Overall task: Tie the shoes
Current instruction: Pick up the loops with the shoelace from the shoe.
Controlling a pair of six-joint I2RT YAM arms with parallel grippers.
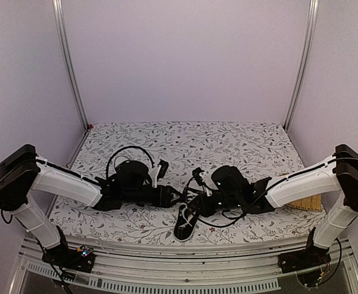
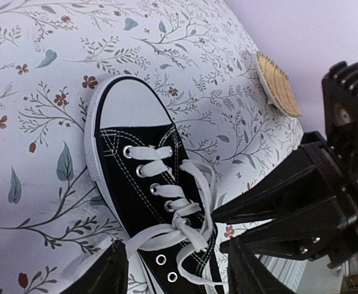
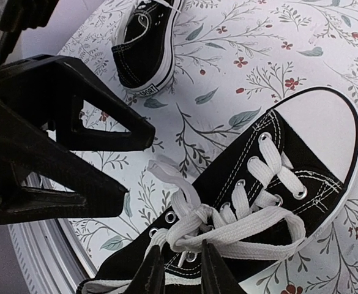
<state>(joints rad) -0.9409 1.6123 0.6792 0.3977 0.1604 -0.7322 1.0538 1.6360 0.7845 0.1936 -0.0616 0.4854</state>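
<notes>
sneaker (image 1: pixel 185 225) lies at the bench (image 1: pixel 240 141)'s 6 o'clock, reachable by both arms. right end effector (image 3: pixel 182 263) nearly closed round a lace loop (image 3: pixel 252 236), grip unclear; left end effector (image 2: pixel 179 266) wide, gripping nothing.

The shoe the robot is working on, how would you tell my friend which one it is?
Look at the flowery tablecloth and find the middle of its front edge. The shoe lies there, black and white-toed with loose white laces, between the left gripper and the right gripper. The other shoe looks the same but lies apart, with no gripper at it.
</notes>
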